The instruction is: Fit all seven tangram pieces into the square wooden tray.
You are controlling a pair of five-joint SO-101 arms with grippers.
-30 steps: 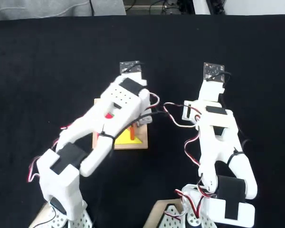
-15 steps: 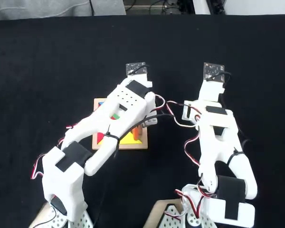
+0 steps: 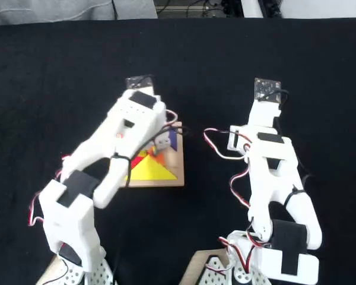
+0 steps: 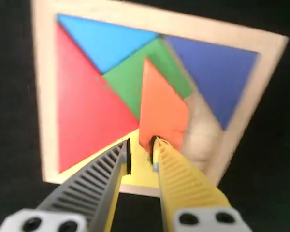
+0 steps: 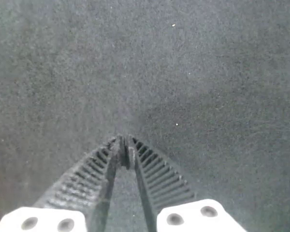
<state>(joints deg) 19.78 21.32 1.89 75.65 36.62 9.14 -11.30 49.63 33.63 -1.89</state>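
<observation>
Overlapping the green piece (image 4: 122, 86), orange piece (image 4: 163, 112) sits in tray (image 4: 183, 25).

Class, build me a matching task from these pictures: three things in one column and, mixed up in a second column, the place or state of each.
Things
1. left gripper
2. right gripper
3. red piece

Place or state
A. lies flat in the wooden tray
B. shut, over the bare black table
C. touches the orange piece

Pairs: 1-C, 2-B, 3-A
</observation>
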